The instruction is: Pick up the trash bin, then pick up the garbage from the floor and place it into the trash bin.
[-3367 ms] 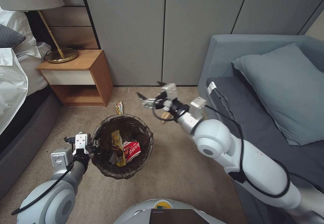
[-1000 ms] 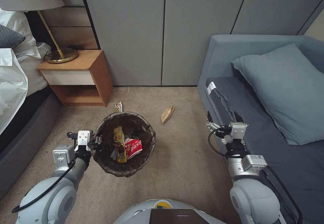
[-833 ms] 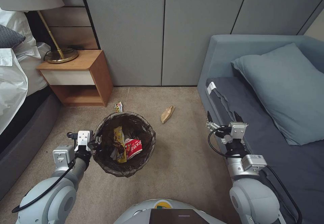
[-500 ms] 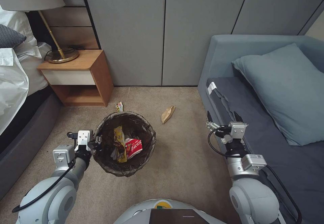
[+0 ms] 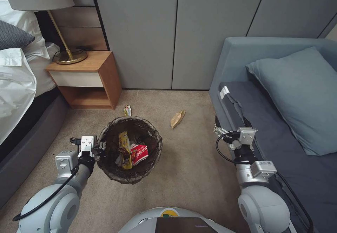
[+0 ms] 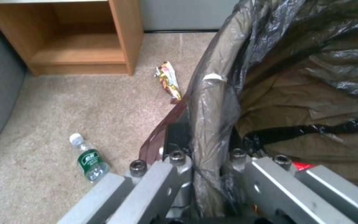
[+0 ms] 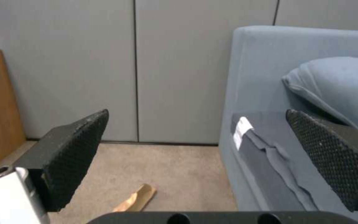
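Brown paper (image 5: 177,118) lies on the floor (image 5: 189,162) as before; the right tool (image 5: 231,125), pulled back, is wide open and empty, and the left tool (image 5: 100,148) grips the bin (image 5: 154,155).

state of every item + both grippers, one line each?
trash bin: upright, bag-lined, part-filled, rim pinched by left gripper.
right gripper: open, empty, beside sofa.
brown paper scrap: on carpet.
yellow wrapper: on carpet behind bin.
bottle: lying on carpet, capped.
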### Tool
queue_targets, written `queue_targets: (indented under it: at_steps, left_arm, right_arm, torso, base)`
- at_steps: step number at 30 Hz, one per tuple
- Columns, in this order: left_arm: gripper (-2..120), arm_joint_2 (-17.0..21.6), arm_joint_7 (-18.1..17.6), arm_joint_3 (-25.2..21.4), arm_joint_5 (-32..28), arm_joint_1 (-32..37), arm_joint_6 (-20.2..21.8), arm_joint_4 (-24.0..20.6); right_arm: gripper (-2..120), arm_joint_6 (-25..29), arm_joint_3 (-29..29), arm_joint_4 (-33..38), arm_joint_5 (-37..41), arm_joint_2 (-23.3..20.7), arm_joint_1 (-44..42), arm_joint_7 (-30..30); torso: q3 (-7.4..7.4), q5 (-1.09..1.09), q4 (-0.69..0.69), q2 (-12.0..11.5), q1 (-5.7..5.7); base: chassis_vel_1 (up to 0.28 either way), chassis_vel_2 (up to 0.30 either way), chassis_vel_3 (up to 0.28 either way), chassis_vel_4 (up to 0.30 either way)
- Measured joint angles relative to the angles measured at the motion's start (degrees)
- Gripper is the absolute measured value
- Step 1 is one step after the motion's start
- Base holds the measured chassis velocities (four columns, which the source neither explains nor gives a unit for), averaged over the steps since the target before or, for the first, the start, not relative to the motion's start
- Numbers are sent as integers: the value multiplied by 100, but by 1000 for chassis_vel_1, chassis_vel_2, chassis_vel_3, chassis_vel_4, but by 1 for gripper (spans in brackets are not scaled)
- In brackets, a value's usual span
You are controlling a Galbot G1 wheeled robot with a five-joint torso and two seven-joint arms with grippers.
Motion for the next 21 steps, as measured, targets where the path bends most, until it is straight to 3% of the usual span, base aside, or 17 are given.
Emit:
queue_targets:
  at_steps: [21]
  left_arm:
    - [2, 21, 63, -8, 9, -52, -115, 0]
  right_arm:
    - [100, -97, 14, -67, -32, 55, 44, -40]
  torso:
    - [0, 0, 0, 0, 0]
  base:
    - [0, 0, 0, 0]
